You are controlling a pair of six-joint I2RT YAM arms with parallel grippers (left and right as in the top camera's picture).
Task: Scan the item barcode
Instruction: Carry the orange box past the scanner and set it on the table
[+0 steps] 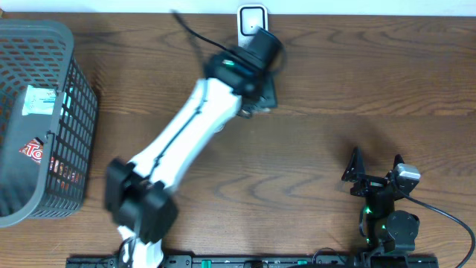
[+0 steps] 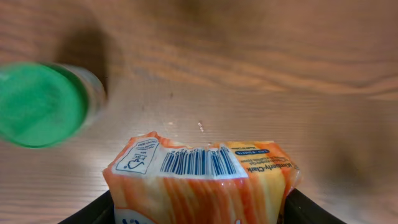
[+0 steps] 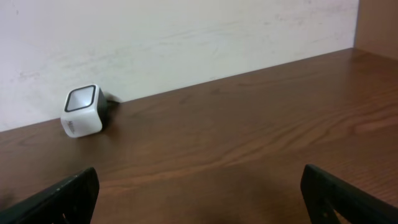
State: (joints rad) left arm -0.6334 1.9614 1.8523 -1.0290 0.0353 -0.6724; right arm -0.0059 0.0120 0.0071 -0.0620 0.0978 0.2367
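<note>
Packet (image 2: 199,193) crosswise; barcode (image 2: 198,162) foremost (downward)

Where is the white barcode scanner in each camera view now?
Overhead: white barcode scanner at top centre, at the far edge of the wooden table.
Left wrist: not in it; the orange packet fills the bottom.
Right wrist: left of centre, at the foot of the wall.
Shared landmark: the wooden table.

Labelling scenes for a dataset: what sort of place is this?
Probably a mock shop checkout on a table: a white barcode scanner, a black basket of goods, an orange packet showing its barcode.
</note>
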